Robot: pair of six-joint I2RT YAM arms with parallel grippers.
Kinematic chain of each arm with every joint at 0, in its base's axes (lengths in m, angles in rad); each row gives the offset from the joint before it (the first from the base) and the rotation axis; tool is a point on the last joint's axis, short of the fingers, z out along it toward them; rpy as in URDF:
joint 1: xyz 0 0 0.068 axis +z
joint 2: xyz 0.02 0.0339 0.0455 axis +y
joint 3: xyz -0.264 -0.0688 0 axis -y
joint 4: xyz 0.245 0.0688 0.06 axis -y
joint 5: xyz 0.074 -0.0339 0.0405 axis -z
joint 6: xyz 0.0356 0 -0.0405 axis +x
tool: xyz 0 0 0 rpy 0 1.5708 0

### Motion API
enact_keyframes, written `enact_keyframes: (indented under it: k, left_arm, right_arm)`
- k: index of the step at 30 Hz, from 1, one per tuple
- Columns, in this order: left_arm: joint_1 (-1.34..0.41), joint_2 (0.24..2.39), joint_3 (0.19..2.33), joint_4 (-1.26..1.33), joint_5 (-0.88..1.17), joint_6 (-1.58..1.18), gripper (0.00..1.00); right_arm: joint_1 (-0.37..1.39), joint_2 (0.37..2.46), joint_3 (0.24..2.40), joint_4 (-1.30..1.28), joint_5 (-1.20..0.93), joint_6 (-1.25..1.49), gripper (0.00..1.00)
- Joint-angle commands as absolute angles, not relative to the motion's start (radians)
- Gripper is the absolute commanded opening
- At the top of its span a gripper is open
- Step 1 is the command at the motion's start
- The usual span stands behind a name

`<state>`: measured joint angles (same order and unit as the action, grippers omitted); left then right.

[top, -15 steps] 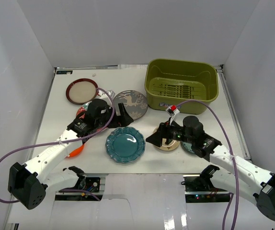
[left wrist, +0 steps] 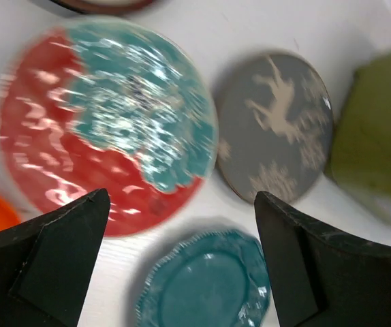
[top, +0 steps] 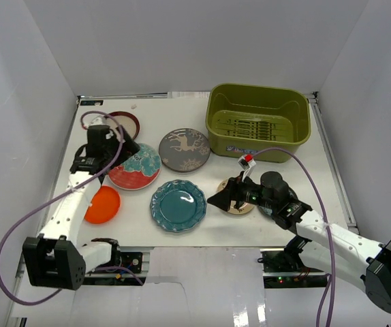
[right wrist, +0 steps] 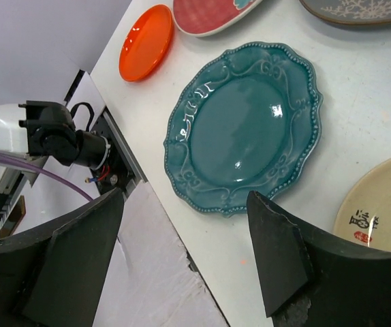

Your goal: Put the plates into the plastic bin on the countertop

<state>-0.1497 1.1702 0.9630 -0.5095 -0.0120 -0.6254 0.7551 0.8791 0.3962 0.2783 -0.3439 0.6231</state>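
Six plates show on the white countertop (top: 318, 170). They are the teal scalloped plate (top: 178, 205), the grey deer plate (top: 184, 149), the red-and-blue plate (top: 134, 170), the orange plate (top: 102, 204), the red-rimmed white plate (top: 129, 122) partly behind my left arm, and the small gold plate (top: 242, 206). The blue-green plate is hidden under my right arm. The olive bin (top: 258, 122) stands at the back right with no plates in it. My left gripper (top: 126, 147) is open and empty above the red-and-blue plate (left wrist: 107, 129). My right gripper (top: 223, 197) is open and empty between the teal plate (right wrist: 243, 129) and the gold plate (right wrist: 383, 204).
White walls enclose the countertop on three sides. The near table edge and arm mounts (right wrist: 66, 136) lie nearer to me than my right gripper. Purple cables trail from both arms. The bin (left wrist: 376, 157) sits close to the right of the grey plate (left wrist: 274, 129).
My left arm has swung back to the left, away from the grey plate, uncovering the red-and-blue and orange plates. My right arm has barely moved.
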Motion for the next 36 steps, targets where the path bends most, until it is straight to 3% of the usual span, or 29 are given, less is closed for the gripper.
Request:
enact_keyframes:
  k: [1,7,20,29,31,32,35,36]
  left_arm:
    - [-0.017,1.063,0.902,-0.523,-0.058,-0.632,0.98]
    - [0.269,1.121,0.764,-0.379,0.150,-0.588,0.93]
    - [0.406,1.523,0.768,-0.084,0.466,-0.425,0.76]
    - [0.410,1.687,0.819,-0.126,0.489,-0.377,0.48]
    - [0.410,1.692,0.821,-0.130,0.486,-0.371,0.37]
    - [0.410,1.692,0.821,-0.135,0.483,-0.371,0.23]
    - [0.410,1.672,0.815,-0.167,0.471,-0.367,0.00]
    - [0.408,1.661,0.804,-0.172,0.469,-0.365,0.00]
  right_arm:
    - [0.761,0.876,0.380,0.368,-0.370,0.635,0.79]
    - [0.762,0.905,0.399,0.339,-0.397,0.588,0.78]
    - [0.764,0.946,0.399,0.322,-0.440,0.531,0.72]
    - [0.764,0.954,0.374,0.337,-0.411,0.508,0.65]
    - [0.764,0.963,0.382,0.339,-0.414,0.505,0.64]
    - [0.764,0.971,0.387,0.339,-0.416,0.505,0.63]
    - [0.764,0.979,0.403,0.339,-0.413,0.508,0.63]
    - [0.764,0.980,0.406,0.337,-0.411,0.511,0.63]
